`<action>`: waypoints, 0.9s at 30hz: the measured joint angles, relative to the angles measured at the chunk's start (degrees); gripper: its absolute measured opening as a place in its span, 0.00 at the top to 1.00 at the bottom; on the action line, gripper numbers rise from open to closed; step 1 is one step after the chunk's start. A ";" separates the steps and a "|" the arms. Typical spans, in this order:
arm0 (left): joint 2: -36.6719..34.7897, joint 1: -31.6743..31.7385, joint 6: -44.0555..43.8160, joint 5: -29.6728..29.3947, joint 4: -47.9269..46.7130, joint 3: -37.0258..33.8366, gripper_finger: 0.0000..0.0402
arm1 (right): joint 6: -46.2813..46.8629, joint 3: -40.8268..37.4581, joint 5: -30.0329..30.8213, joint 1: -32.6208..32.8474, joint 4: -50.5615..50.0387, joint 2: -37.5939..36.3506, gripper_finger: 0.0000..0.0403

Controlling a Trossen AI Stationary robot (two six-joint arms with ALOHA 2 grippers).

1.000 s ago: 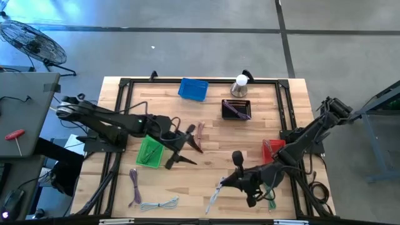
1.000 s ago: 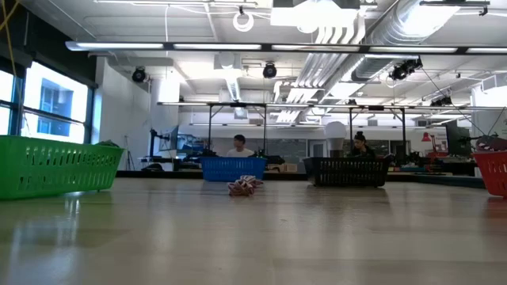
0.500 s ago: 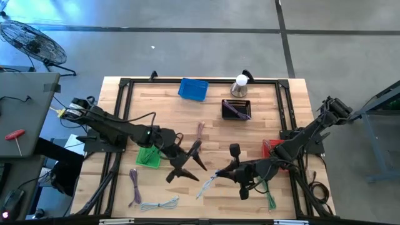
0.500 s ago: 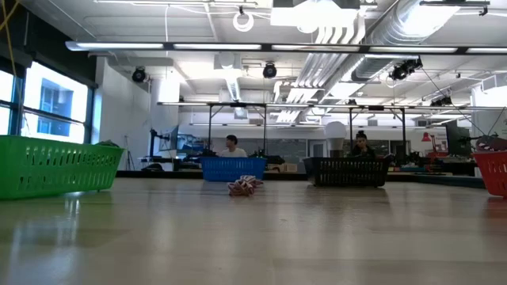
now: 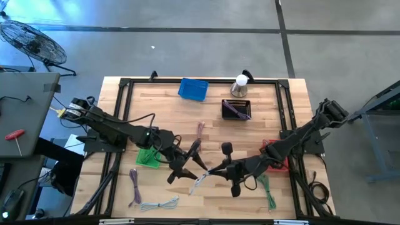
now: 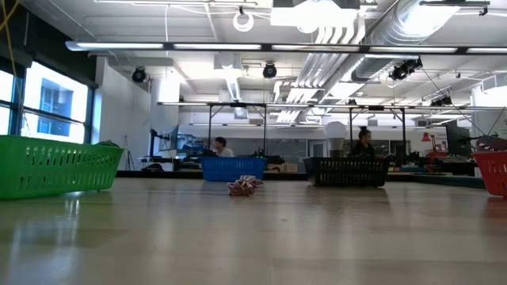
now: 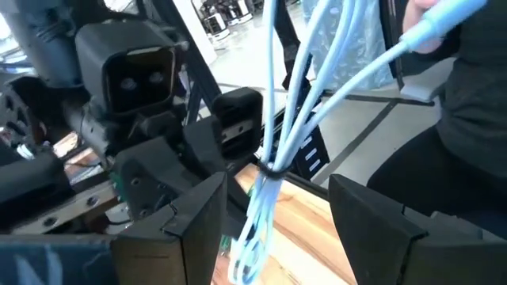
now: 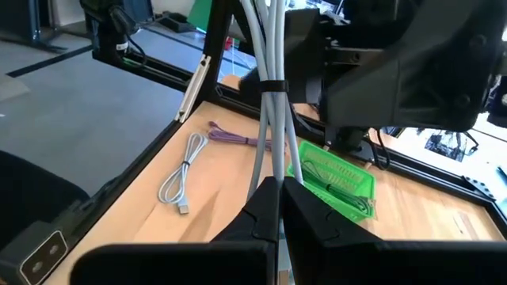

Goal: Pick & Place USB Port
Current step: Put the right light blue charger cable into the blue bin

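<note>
Carried toward table centre, white USB cable (image 5: 199,182) clamped in right gripper (image 5: 212,170), hanging at 3 o'clock of open left gripper (image 5: 185,164).

Four small plastic baskets sat on the wooden tabletop (image 5: 206,109): one blue basket (image 5: 193,89), one black basket (image 5: 236,109), one green basket (image 5: 147,157) and one red basket (image 5: 272,149). Five bundled cables were in view outside the baskets: one pale bundled cable (image 5: 198,183) between the arms, one pinkish cable (image 5: 200,130), one purple cable (image 5: 134,186), one light grey cable (image 5: 159,204) and one green cable (image 5: 267,193). Two dark arms worked there, and two people showed in the low view.
</note>
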 joint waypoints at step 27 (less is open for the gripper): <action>0.00 0.04 -1.59 0.70 2.54 0.00 0.61 | 0.59 0.00 -0.79 -1.44 -1.35 0.00 1.00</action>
